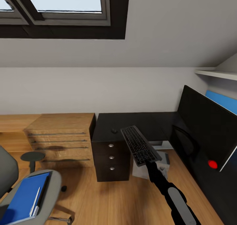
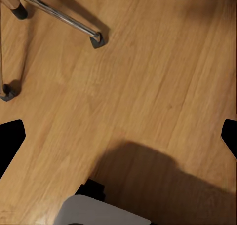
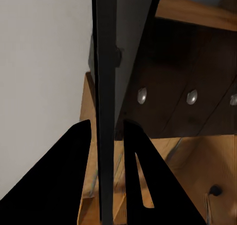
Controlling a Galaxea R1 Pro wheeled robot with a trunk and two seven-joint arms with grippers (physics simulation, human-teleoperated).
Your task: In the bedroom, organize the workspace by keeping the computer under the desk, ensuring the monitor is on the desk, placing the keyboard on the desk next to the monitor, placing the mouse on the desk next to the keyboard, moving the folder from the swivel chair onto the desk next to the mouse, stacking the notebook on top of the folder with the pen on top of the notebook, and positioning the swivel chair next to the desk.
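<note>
Right gripper point(image 3: 109, 175) clamped on the keyboard point(image 1: 140, 145), held tilted in the air in front of the desk point(image 1: 138, 121), near the mouse point(image 1: 114, 131). Right arm point(image 1: 171, 193) reaching forward and up. Left gripper point(image 2: 118, 136) spread open over wooden floor point(image 2: 148, 77).

The worktop point(image 1: 154, 123) is glossy black with round silver knobs point(image 1: 111, 145), and the keyboard point(image 1: 140, 145) has black keys in a silver-grey frame. A bright blue folder point(image 1: 23, 198) carrying a white pen point(image 1: 34, 202) lies on the grey swivel chair point(image 1: 54, 188). The floor point(image 1: 108, 202) and dresser point(image 1: 61, 139) are warm wood-grain brown.
</note>
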